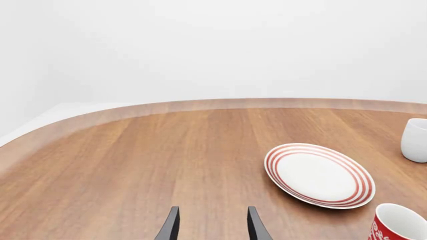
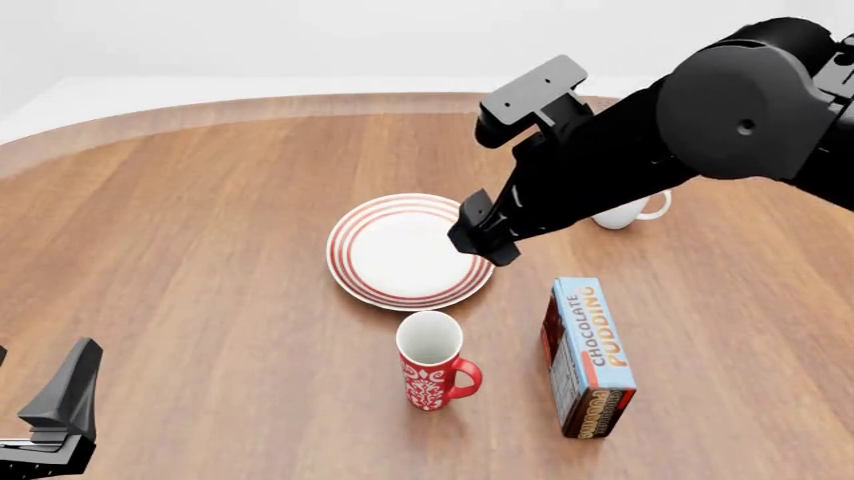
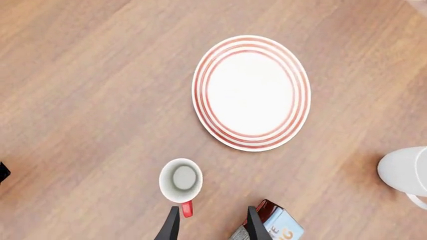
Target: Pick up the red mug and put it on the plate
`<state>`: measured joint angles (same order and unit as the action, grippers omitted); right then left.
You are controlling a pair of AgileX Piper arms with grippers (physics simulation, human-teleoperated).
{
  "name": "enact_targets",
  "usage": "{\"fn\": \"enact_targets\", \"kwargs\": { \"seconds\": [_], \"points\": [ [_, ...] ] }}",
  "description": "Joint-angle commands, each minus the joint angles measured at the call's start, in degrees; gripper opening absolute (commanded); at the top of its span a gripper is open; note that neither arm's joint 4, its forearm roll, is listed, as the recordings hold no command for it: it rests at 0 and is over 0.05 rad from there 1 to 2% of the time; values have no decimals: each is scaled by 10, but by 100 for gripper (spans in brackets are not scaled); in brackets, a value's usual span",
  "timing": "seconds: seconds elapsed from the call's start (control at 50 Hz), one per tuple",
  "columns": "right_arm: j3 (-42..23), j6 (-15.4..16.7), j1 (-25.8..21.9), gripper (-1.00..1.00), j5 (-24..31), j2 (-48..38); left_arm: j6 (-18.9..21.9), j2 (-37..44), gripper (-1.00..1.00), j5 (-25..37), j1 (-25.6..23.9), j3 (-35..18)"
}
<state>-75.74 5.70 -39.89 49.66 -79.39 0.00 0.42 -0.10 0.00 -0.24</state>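
Bench (image 2: 200,250): wood grain, rounded far edge, carried everything.

Your right arm (image 2: 694,130) reached in high from the right of the front view, angled down over the plate's right edge. Your right gripper (image 3: 212,225) pointed straight down at the bench; jaws were apart, nothing between them. In its wrist view the red mug sat just beside one fingertip and the pudding box just beside the other.

Plate (image 2: 408,250): white with red rings, flat on the bench near the middle, nothing on it.

Pudding box (image 2: 590,355): blue and brown chocolate pudding carton, lying flat to the right of the red mug, apart from it.

Your left gripper (image 1: 212,225) sat low at the near left corner of the front view, well apart from all objects. Jaws were spread, holding nothing. Its camera looked across the bench toward the plate.

Red mug (image 2: 431,362): upright on the bench, just in front of the plate and not on it, handle toward the right in the front view. Free of both grippers.

White mug (image 2: 625,212): upright behind the right arm, mostly hidden in the front view.
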Motion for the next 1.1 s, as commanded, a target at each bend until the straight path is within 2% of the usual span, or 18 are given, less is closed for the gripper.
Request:
{"fn": "enact_targets", "kwargs": {
  "seconds": [0.02,0.28,0.4,0.5,0.68,0.72,0.74,1.1],
  "points": [
    [20,-2,-10,100,7,-2,0,0,100,0,0,0],
    [50,-1,-13,100,-11,-4,0,0,100,0,0,0],
    [70,-10,-31,100,-38,-18,0,0,100,0,0,0],
    [67,3,-32,100,-46,-27,0,0,100,0,0,0],
    [77,-1,-36,100,-68,-36,0,0,100,0,0,0],
    [85,8,-34,100,-75,-35,0,0,100,0,0,0],
    [92,-7,-37,100,-80,-36,0,0,100,0,0,0],
    [139,-27,-59,100,-125,-51,0,0,100,0,0,0]
  ]
}}
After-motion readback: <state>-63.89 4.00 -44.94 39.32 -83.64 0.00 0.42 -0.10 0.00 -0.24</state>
